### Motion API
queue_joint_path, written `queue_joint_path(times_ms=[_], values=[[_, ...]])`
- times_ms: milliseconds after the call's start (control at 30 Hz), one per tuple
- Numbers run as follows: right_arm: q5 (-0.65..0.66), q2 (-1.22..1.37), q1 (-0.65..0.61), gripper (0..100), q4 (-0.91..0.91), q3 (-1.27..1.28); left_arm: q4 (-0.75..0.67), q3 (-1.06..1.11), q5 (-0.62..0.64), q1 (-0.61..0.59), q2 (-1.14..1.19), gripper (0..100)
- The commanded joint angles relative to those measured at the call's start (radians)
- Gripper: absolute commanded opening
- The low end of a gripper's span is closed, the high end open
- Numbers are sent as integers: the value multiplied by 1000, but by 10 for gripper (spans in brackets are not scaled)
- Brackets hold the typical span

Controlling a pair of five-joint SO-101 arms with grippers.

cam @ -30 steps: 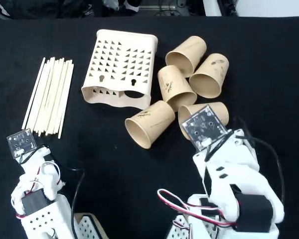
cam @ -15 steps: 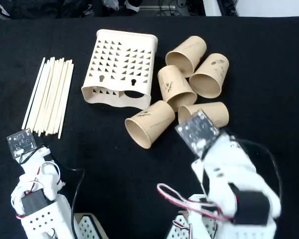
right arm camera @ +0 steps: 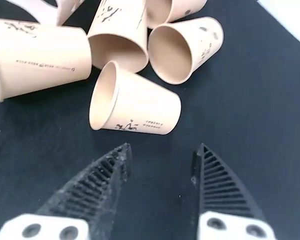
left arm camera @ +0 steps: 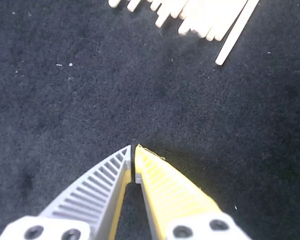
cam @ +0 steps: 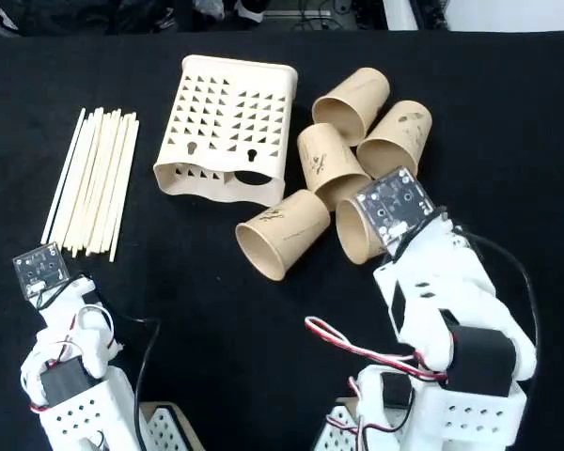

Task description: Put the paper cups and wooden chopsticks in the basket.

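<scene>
Five tan paper cups (cam: pixel 327 162) lie on their sides in a loose cluster on the black cloth-covered table (cam: pixel 216 310). The nearest cup (right arm camera: pixel 135 105) rests just ahead of the right gripper (right arm camera: pixel 164 147), whose black ridged fingers are partly open and hold nothing. The other four cups lie beyond it, several touching one another. Farther ahead, toward the left arm's side, a cream plastic basket with triangular cut-outs (cam: pixel 230 127) lies flat with a perforated wall facing up, touching one cup. A bundle of pale wooden chopsticks (cam: pixel 92 183) lies well ahead of the left gripper (left arm camera: pixel 134 147), whose grey and yellow fingers are pressed together over bare cloth.
</scene>
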Motion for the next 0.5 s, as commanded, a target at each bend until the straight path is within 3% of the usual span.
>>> queue_joint_path(times_ms=[0, 333, 467], values=[[28, 19, 15, 208, -20, -41, 0, 16, 8, -1, -5, 30], [89, 13, 91, 208, 6, -33, 0, 16, 8, 1, -5, 30], [78, 12, 43, 208, 26, -48, 0, 16, 8, 1, -5, 30]])
